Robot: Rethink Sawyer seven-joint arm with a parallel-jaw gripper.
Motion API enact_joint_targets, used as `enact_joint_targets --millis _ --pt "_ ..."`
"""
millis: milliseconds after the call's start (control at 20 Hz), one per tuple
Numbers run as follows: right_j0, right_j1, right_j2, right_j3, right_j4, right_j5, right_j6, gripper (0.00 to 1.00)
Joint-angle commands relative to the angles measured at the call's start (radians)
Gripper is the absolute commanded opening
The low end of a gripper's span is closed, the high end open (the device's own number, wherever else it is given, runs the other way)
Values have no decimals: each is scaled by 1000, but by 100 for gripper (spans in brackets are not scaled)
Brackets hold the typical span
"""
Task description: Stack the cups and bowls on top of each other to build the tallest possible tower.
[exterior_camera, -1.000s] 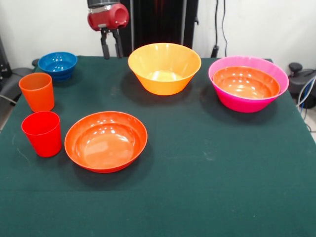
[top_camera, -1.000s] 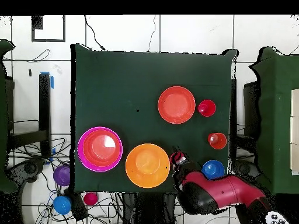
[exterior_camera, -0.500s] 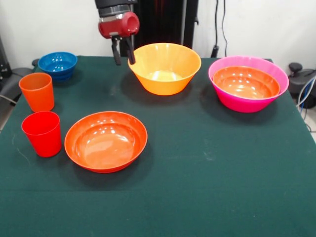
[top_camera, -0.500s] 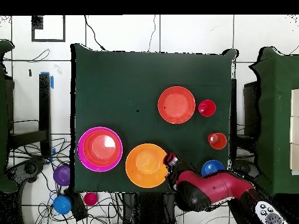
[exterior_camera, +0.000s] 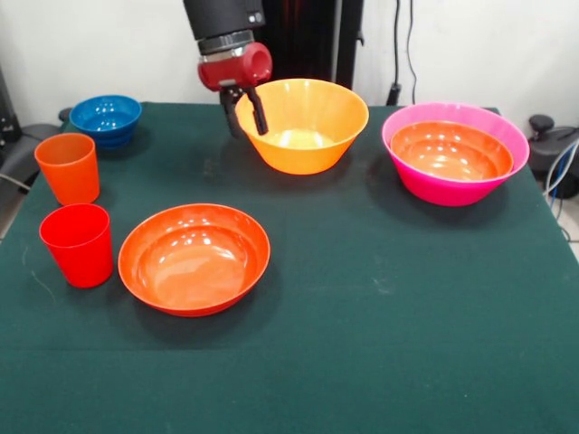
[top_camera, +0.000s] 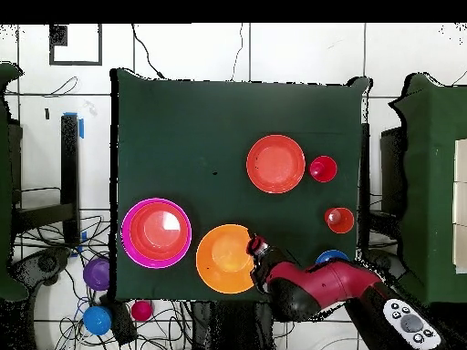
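1. While nothing is sitting along the near edge of the worktop (exterior_camera: 380,380), that broad strip of green cloth is giving the freest room for carrying things across.
2. Lying just behind it toward the left edge, the shallow red-orange bowl (exterior_camera: 194,258) is looking light, glossy and likely slippery; its thin rim seems the only place to pinch.
3. Standing beside that bowl, close to the left edge, the red cup (exterior_camera: 78,244) and the orange cup (exterior_camera: 68,167) are sitting upright and slightly apart; their straight walls are probably flexing a little under a squeeze, so one wall near the lip looks best.
4. Resting near the far right corner, the tower (exterior_camera: 455,152) is showing the pink bowl with a red-orange bowl nested inside, close to the right edge.
5. Sitting at the middle of the far edge, the yellow-orange bowl (exterior_camera: 302,124) is having its left rim straddled by the pincer (exterior_camera: 245,111), whose fingers are spread apart, not yet clamping.
6. Waiting in the far left corner, the blue bowl (exterior_camera: 106,118) is leaving little margin.
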Motion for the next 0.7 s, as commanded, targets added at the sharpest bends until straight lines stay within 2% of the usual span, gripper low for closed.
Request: enact_joint_targets --millis 50,250,550,600,700 --pt "85 100 -71 -121 -78 -98 -49 100" --pt "90 109 -82 -128 -79 -124 -56 100" --pt "134 164 -142 -178 -65 -193 -67 100" --pt "160 168 -174 -191 -58 -227 -81 0" --pt "194 179 -235 -200 -7 -304 -107 0"
